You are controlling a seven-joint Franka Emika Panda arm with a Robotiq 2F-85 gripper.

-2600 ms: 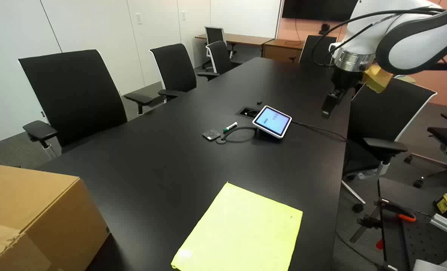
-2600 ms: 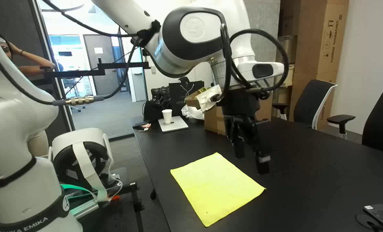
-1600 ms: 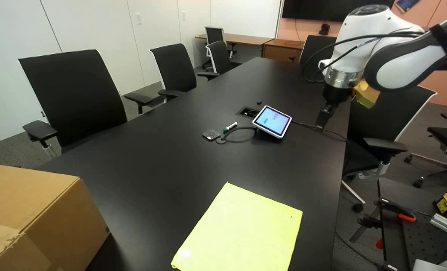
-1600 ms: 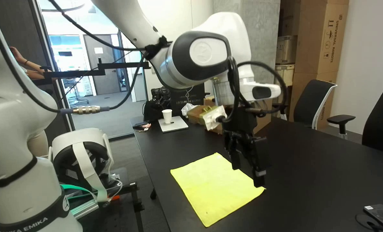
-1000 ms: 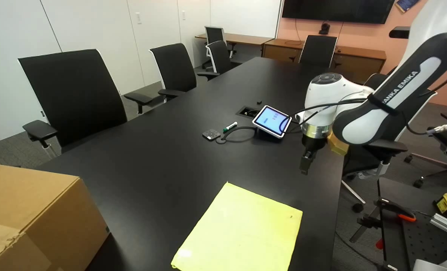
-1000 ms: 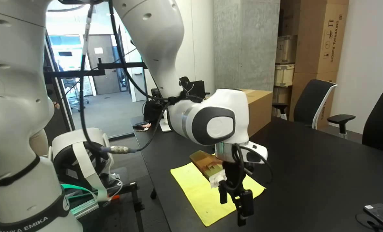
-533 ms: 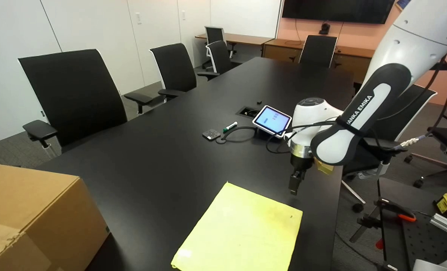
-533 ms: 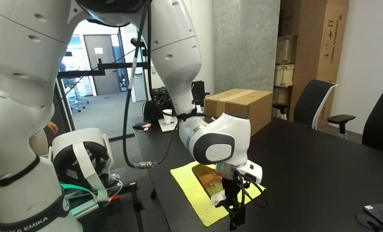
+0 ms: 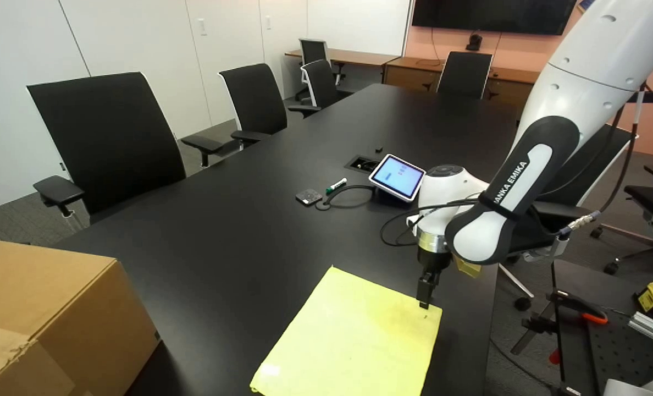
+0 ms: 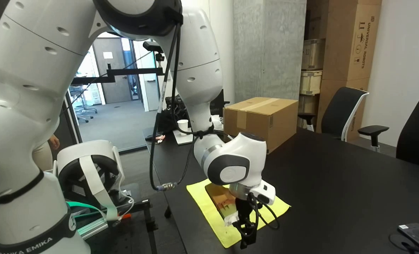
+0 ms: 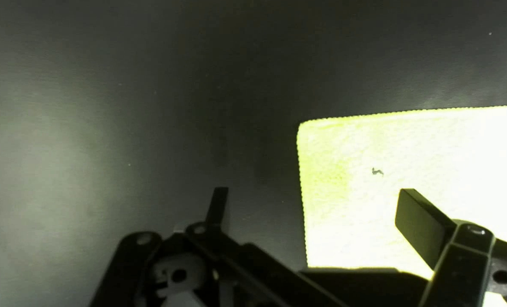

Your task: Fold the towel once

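The yellow towel point(image 9: 348, 341) is laid flat on the conference table point(image 9: 216, 236), the towel's stitched edge framed by the wide-parted Robotiq gripper point(image 11: 314, 198). Light, limp handling is expected; that edge is best pinched near the corner.

Two wide, one close
Both exterior views, roughly opposed, share the towel point(image 9: 348, 336); the wrist view looks down, towel at three o'clock.
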